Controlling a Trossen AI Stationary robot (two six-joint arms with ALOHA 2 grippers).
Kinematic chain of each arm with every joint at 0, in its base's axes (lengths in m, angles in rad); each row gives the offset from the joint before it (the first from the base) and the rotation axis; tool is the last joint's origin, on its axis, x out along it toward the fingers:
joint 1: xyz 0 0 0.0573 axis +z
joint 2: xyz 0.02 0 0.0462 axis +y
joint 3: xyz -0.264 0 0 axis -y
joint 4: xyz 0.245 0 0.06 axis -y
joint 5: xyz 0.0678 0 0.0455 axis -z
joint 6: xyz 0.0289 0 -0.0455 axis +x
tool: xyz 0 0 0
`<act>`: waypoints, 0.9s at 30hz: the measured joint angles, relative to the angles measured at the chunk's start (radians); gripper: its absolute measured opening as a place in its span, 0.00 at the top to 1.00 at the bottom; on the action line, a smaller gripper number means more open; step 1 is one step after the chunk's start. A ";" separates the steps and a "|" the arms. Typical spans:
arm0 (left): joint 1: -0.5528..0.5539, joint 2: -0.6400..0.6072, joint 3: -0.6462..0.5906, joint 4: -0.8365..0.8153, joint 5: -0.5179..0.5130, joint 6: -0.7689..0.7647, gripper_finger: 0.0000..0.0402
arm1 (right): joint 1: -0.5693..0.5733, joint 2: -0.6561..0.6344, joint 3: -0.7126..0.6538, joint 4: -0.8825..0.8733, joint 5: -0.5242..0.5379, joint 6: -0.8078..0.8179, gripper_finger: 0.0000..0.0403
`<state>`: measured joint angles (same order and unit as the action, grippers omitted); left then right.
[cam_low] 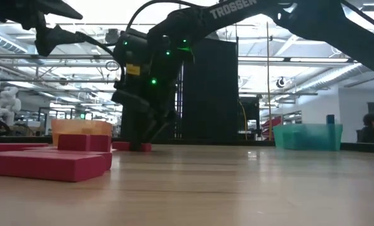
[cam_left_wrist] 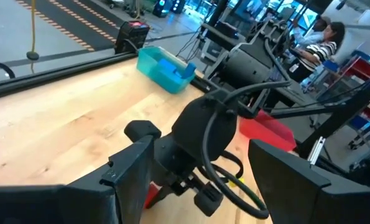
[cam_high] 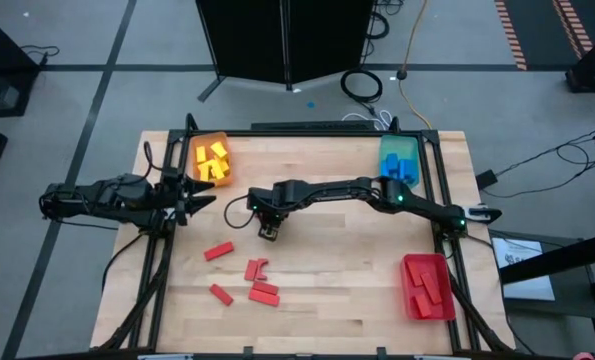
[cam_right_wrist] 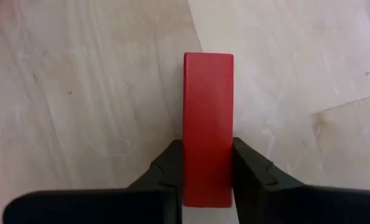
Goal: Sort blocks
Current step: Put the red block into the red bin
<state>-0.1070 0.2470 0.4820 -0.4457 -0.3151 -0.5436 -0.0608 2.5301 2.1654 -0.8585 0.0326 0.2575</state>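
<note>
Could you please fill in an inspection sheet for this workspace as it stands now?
Surface: pale wooden table, dark frame round it.
Job's things: loose flat red blocks near the front; yellow blocks in the orange tray; blue blocks in the teal tray; red blocks in the red tray.
Clutter: nothing seen.
Grippers: right gripper at the table's middle, fingers shut on one red block; left gripper waits open by the orange tray.
Cables: yellow cable and black ones on the floor.
Surroundings: grey floor, dark cabinet, seated person.

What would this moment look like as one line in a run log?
right end effector: closed on red block, mid-table | left end effector: open, waiting by orange tray
</note>
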 joint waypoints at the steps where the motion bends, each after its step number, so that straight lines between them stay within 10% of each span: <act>1: 0.000 0.000 0.000 -0.004 0.000 0.000 0.36 | 0.000 0.000 0.000 -0.003 0.000 0.011 0.85; 12: 0.000 0.000 0.000 -0.018 -0.003 -0.001 0.36 | 0.015 -0.055 0.061 -0.190 -0.024 0.038 0.85; 27: 0.000 0.000 0.000 -0.021 -0.003 0.000 0.36 | 0.258 -0.475 0.070 -0.695 0.086 0.184 0.85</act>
<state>-0.1070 0.2470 0.4820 -0.4663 -0.3185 -0.5438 0.1975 2.0554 2.2355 -1.5535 0.1191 0.4413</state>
